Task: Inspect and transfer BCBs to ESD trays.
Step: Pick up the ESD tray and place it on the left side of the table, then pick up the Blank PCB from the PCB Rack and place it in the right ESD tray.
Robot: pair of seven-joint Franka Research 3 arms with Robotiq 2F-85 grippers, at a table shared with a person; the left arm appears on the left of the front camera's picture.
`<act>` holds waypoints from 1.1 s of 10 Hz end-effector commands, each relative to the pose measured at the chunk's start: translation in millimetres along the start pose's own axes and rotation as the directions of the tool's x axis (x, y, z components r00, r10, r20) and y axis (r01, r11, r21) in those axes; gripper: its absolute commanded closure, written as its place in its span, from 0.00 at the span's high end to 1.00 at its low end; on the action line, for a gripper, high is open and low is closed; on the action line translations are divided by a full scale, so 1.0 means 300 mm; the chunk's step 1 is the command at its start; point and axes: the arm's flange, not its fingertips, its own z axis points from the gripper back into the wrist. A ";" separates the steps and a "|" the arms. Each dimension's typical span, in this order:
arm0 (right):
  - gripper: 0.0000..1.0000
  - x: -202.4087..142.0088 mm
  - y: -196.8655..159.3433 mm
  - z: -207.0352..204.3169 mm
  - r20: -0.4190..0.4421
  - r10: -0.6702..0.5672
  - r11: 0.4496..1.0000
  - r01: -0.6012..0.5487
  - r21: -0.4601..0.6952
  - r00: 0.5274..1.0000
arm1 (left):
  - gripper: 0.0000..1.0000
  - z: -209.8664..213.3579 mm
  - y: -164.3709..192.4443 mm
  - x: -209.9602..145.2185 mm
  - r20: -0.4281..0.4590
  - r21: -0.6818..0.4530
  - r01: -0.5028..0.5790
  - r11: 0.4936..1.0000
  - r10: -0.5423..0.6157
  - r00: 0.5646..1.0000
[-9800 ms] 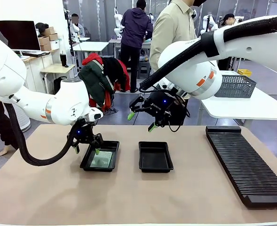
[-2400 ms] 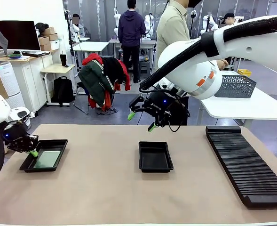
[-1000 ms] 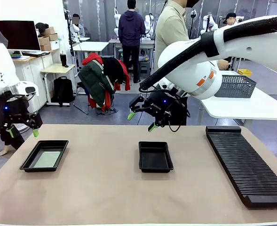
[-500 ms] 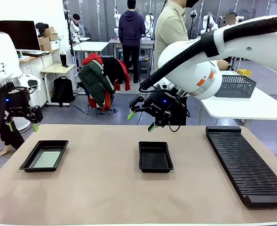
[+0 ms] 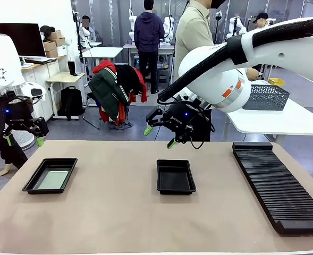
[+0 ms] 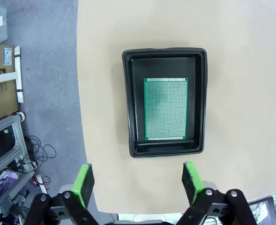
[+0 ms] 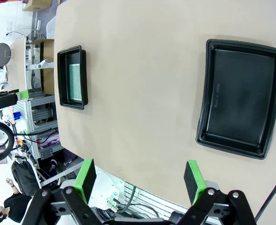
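At the far left edge of the table (image 5: 129, 218), my left gripper (image 5: 24, 140) hung in the air. Its green fingers were spread wide and it held nothing. The left tray (image 5: 66, 161) sat on the table below it, a little nearer to me and a little to the right. One BCB (image 5: 53, 179) lay flat on the floor of that tray. In the left wrist view, the BCB (image 6: 166, 108) lay straight ahead of the left gripper (image 6: 138, 183), in line with the gap between the two fingers and well apart from them. All four sides of the board sat inside the tray's rim (image 6: 127, 103).

My right gripper (image 5: 159, 137) hung in the air over the far end of the middle tray (image 5: 176, 178). It was also wide open and touched nothing. The middle tray showed its bare black floor. A long black ribbed rack (image 5: 278, 186) lay along the right side of the table.
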 end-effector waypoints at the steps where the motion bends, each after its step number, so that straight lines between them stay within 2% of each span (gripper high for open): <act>1: 1.00 0.008 0.006 -0.005 0.008 -0.013 1.000 0.013 -0.018 1.000 | 1.00 -0.004 -0.001 -0.001 0.006 0.000 0.000 1.000 0.000 1.000; 11: 1.00 0.008 0.006 -0.005 0.008 -0.013 1.000 0.013 -0.018 1.000 | 1.00 -0.004 -0.001 -0.001 0.006 0.000 0.000 1.000 0.000 1.000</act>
